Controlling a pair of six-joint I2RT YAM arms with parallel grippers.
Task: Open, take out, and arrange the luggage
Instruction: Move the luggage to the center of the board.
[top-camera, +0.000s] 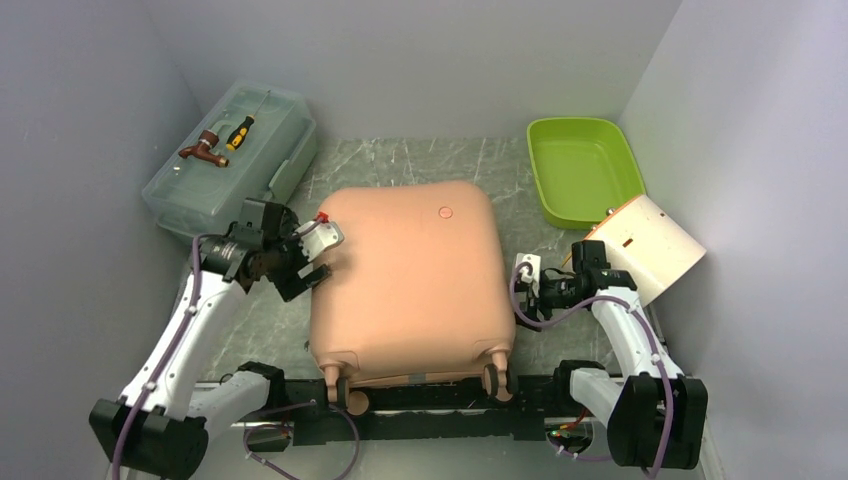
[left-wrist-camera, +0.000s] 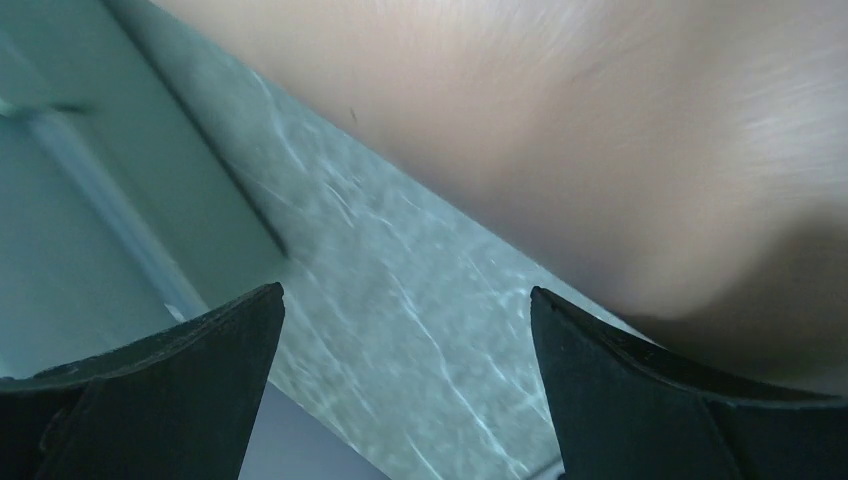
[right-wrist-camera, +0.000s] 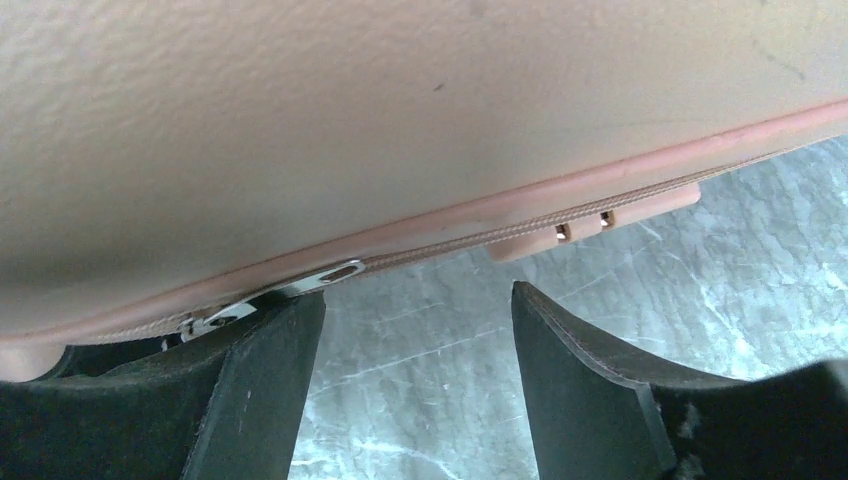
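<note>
The salmon-pink luggage (top-camera: 410, 285) lies flat and closed in the middle of the table, wheels toward the arm bases. My left gripper (top-camera: 312, 255) is open at its left side; the left wrist view shows the pink shell (left-wrist-camera: 600, 130) beside the open fingers (left-wrist-camera: 190, 390). My right gripper (top-camera: 522, 290) is open at the luggage's right side. The right wrist view shows the shell (right-wrist-camera: 400, 120), its zipper seam and a metal zipper pull (right-wrist-camera: 300, 285) just above the left fingertip (right-wrist-camera: 270, 380). Nothing is between the jaws.
A translucent grey-green toolbox (top-camera: 232, 160) with a screwdriver on top stands at the back left. A lime green tray (top-camera: 582, 168) sits at the back right. A cream cylindrical object (top-camera: 648, 245) lies beside the right arm. Grey walls enclose the table.
</note>
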